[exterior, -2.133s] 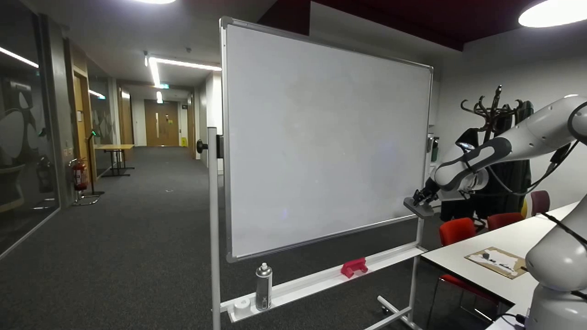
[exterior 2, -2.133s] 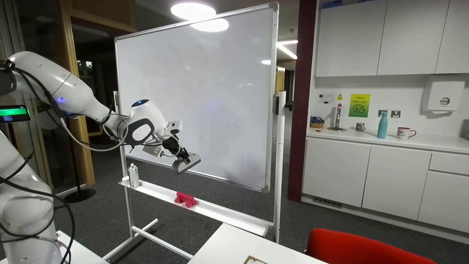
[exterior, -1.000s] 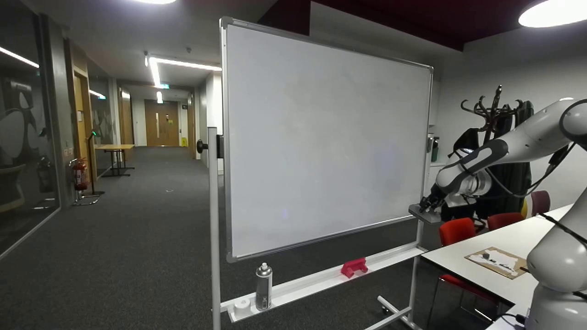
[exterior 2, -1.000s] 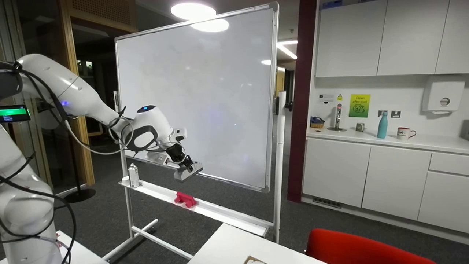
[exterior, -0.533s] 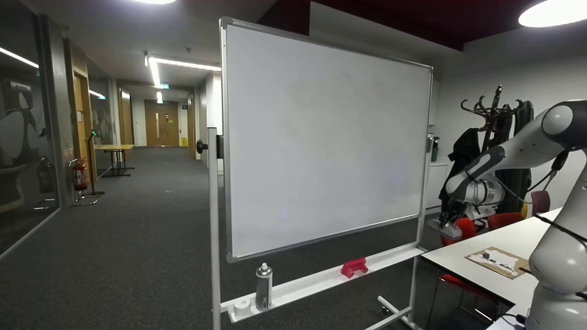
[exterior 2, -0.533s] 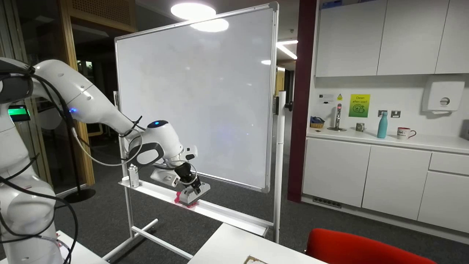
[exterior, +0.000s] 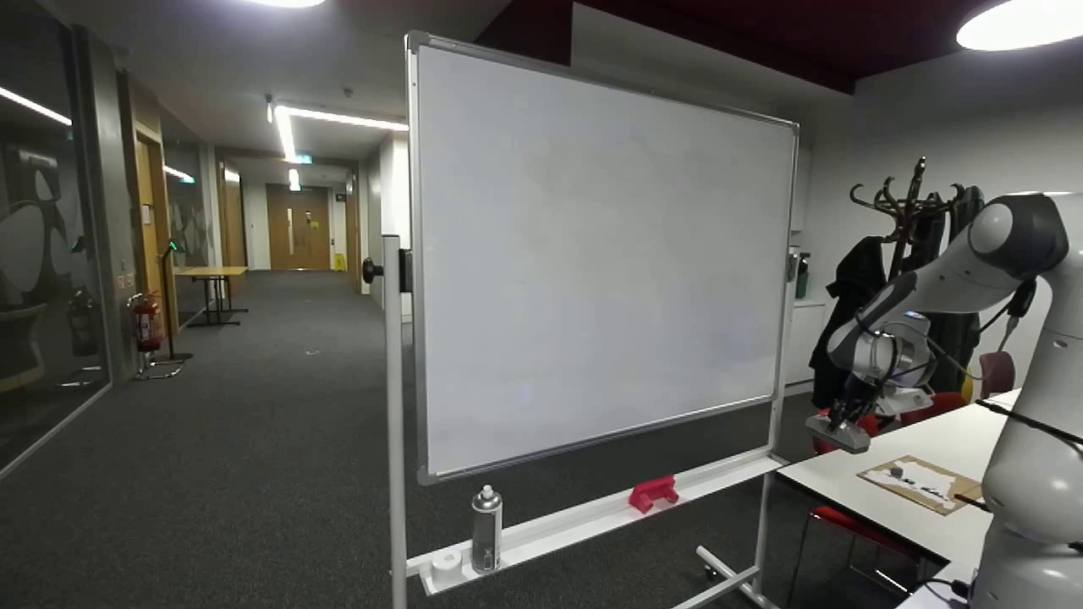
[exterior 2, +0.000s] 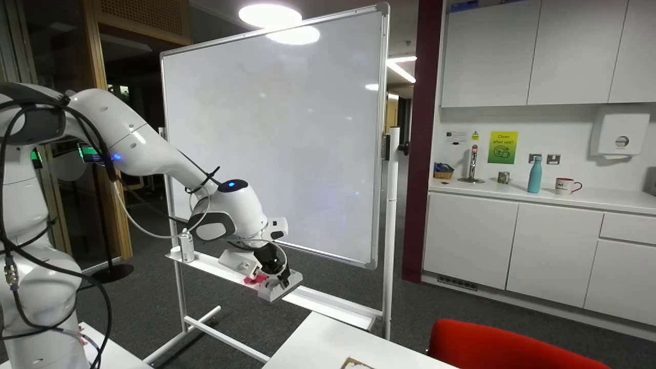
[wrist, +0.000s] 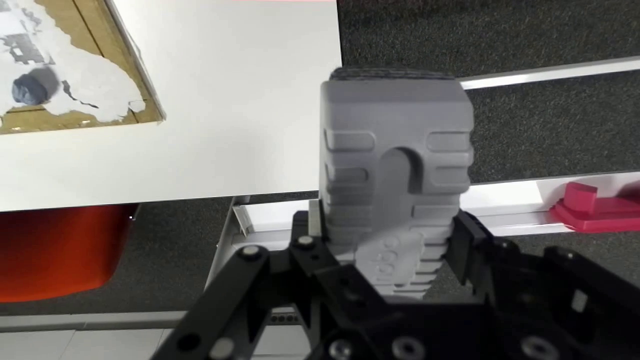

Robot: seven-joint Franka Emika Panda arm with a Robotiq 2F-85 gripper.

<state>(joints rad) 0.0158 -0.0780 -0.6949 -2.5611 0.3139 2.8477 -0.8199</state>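
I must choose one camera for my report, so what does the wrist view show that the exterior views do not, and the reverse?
Only the wrist view: lettering on the gray eraser.

Only the exterior views: the spray can and the top edge of the whiteboard.

All share: the claw gripping the gray eraser, the pink piece, the table and a red chair.

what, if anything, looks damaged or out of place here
The cardboard sheet on the white table looks damaged: its white top layer is ragged, with brown showing around it. A small grey-blue lump lies on it. The eraser in the gripper looks normal.
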